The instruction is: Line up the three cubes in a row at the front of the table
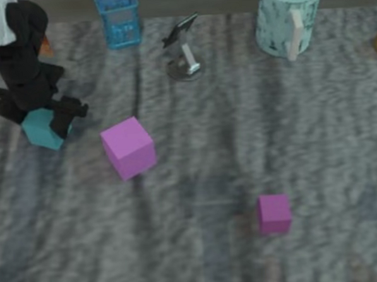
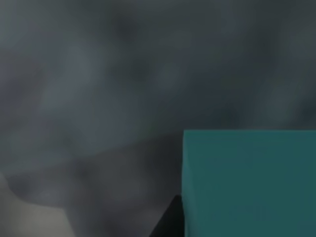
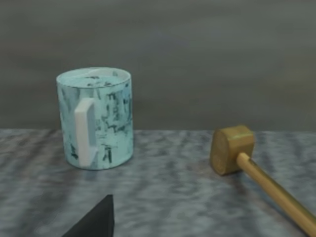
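Teal cube [image 1: 43, 128] sits far-left on tabletop [image 1: 239, 144], left claw [image 1: 45, 114] straddling it w/ fingers spread, not clamped yet. Risk: off-centre closure twists cube or corner slips. Right claw not visible in top view.

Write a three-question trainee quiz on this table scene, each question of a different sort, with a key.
1. True or false: the left gripper is at the teal cube.
2. Multiple choice: which cube lies nearest the front edge of the table? A) the light-purple cube B) the magenta cube C) the teal cube
3. Fill in: the right wrist view shows a speckled mug and a wooden ____.

Key: 1. True. 2. B. 3. mallet.
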`<action>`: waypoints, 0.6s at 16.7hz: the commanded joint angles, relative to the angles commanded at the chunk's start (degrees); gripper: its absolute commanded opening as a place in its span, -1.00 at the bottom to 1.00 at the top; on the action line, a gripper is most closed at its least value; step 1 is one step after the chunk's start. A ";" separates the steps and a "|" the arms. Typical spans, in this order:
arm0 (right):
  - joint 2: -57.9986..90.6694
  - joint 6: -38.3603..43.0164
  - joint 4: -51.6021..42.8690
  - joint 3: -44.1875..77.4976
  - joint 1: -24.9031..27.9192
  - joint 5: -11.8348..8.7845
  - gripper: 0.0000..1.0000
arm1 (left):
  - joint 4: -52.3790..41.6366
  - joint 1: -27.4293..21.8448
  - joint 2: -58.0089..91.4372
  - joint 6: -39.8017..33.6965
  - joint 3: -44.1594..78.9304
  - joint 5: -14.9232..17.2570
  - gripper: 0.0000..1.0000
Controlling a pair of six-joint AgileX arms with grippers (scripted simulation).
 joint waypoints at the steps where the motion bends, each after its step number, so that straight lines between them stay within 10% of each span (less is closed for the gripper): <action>1: 0.00 0.00 0.00 0.00 0.00 0.00 1.00 | 0.00 0.00 0.00 0.00 0.00 0.00 -0.66; 4: 0.00 0.00 0.00 0.00 0.00 0.00 1.00 | 0.00 0.00 0.00 0.00 0.00 0.00 -1.00; 10: 0.00 0.00 0.00 0.00 0.00 0.00 1.00 | 0.00 0.00 0.00 0.00 0.00 0.00 -1.00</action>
